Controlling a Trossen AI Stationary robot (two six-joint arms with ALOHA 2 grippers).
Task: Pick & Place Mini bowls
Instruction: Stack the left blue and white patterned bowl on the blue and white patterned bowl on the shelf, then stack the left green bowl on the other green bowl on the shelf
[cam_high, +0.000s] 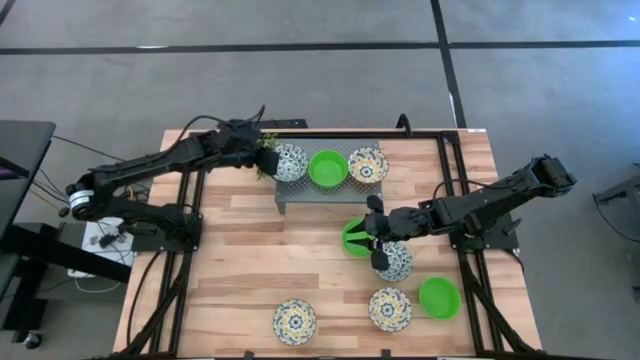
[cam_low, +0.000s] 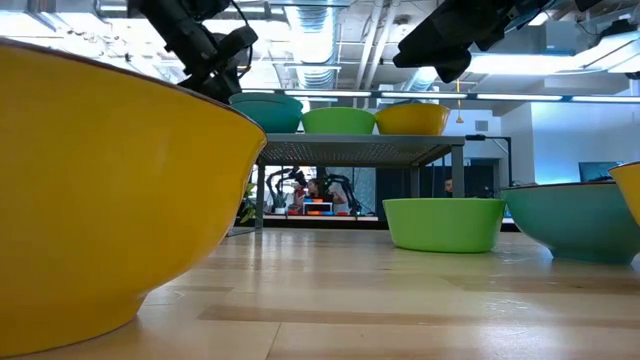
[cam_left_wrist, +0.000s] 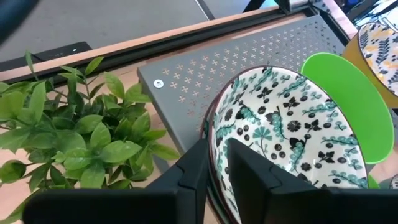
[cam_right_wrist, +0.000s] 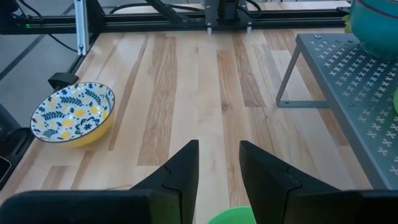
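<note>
A grey perforated stand (cam_high: 300, 192) at the table's far middle carries three mini bowls: a white floral one (cam_high: 290, 162), a green one (cam_high: 327, 168) and a yellow-patterned one (cam_high: 367, 165). My left gripper (cam_high: 268, 160) is open astride the left rim of the floral bowl (cam_left_wrist: 280, 118). Over the table's middle, my right gripper (cam_high: 375, 233) hovers open above a green bowl (cam_high: 352, 238) that sits on the table, next to a floral bowl (cam_high: 395, 262). Only a sliver of that green bowl (cam_right_wrist: 233, 216) shows below the fingers. My left gripper (cam_left_wrist: 217, 146) has one finger (cam_left_wrist: 249, 177) inside the floral bowl and one (cam_left_wrist: 193, 174) outside, across its rim (cam_left_wrist: 214, 132), slanting down from the table's left. I cannot tell whether either finger touches the rim. The bowl rests upright on the stand.
A green plant sprig (cam_left_wrist: 81, 130) stands just left of the stand. Three more bowls sit near the front edge: floral (cam_high: 295, 320), floral (cam_high: 390, 308) and green (cam_high: 438, 297). Bare wood lies between the stand and the front bowls.
</note>
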